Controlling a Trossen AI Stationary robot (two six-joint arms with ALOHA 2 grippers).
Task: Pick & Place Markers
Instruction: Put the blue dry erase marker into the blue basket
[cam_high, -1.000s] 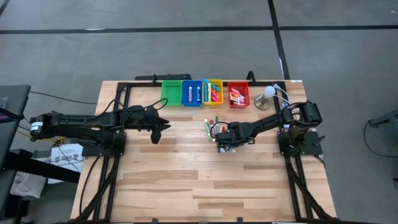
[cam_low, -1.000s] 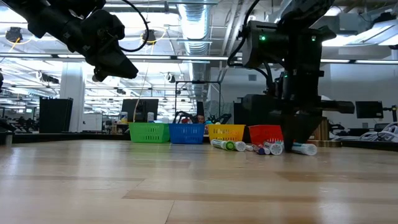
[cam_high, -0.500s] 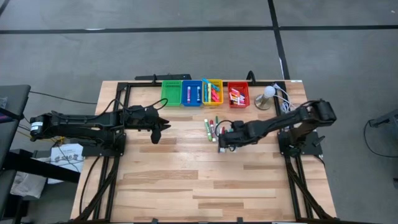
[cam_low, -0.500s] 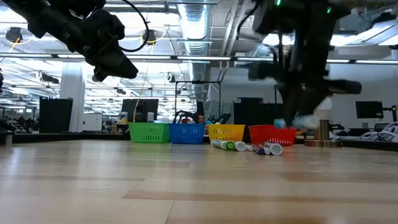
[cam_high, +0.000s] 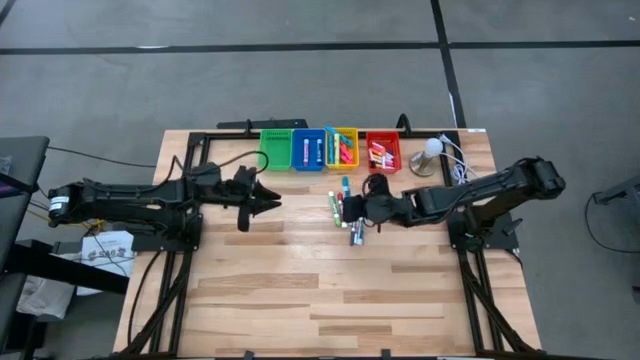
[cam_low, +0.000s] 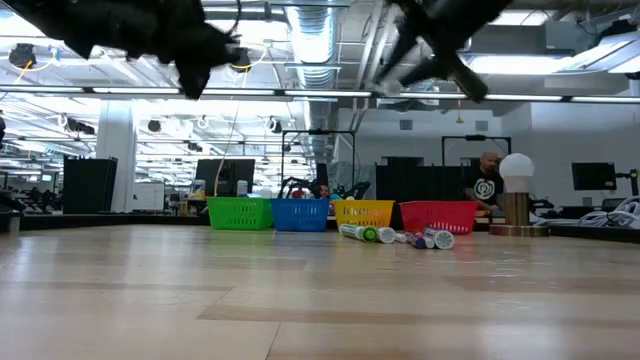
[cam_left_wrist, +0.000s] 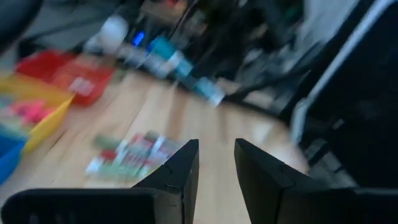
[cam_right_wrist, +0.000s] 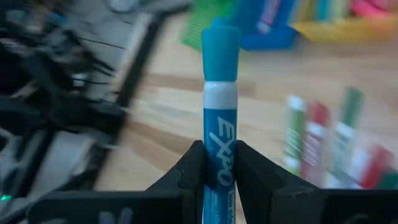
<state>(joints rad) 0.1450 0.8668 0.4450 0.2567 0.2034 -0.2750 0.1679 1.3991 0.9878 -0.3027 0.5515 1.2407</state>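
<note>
Right end effector (cam_right_wrist: 217, 165) clamps cyan marker (cam_right_wrist: 220, 118) above bench (cam_high: 300, 290), near loose markers (cam_high: 340, 208). Left end effector (cam_left_wrist: 214, 162) slightly open, holds nothing.

Table (cam_high: 300, 290): pale wooden planks with a smooth, faintly sheened finish. Blue marker (cam_right_wrist: 220, 130): smooth glossy plastic barrel with a printed label, held between matt black, probably plastic, fingers (cam_right_wrist: 189, 171). Bins (cam_low: 240, 212): slotted coloured plastic, slightly glossy; lamp base (cam_low: 516, 229): brassy metal.
</note>
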